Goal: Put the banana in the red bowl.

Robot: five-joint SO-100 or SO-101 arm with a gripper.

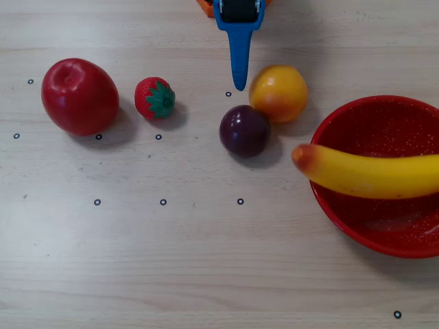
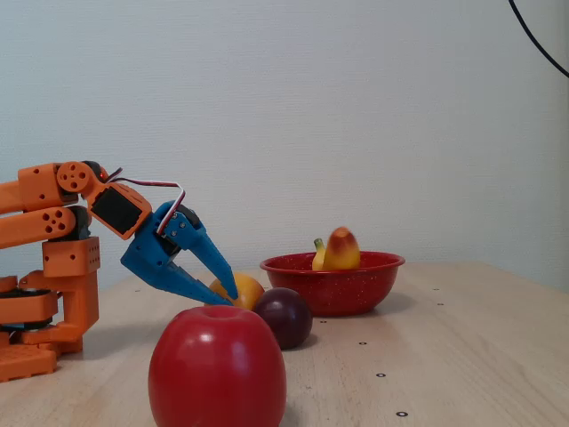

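The banana (image 1: 370,175) lies across the red bowl (image 1: 384,233) at the right of the overhead view, its reddish tip sticking out past the bowl's left rim. From the side, the banana (image 2: 338,249) pokes above the red bowl (image 2: 333,285). My blue gripper (image 1: 239,83) points down near the top middle, well left of the bowl and close beside the orange-yellow fruit. In the fixed view the gripper (image 2: 228,296) is open, its jaws a little apart, with nothing between them.
A red apple (image 1: 79,96) and a strawberry (image 1: 155,98) sit at the left. A dark plum (image 1: 244,130) and a round orange-yellow fruit (image 1: 278,92) lie between gripper and bowl. The orange arm base (image 2: 44,294) stands at the left of the fixed view.
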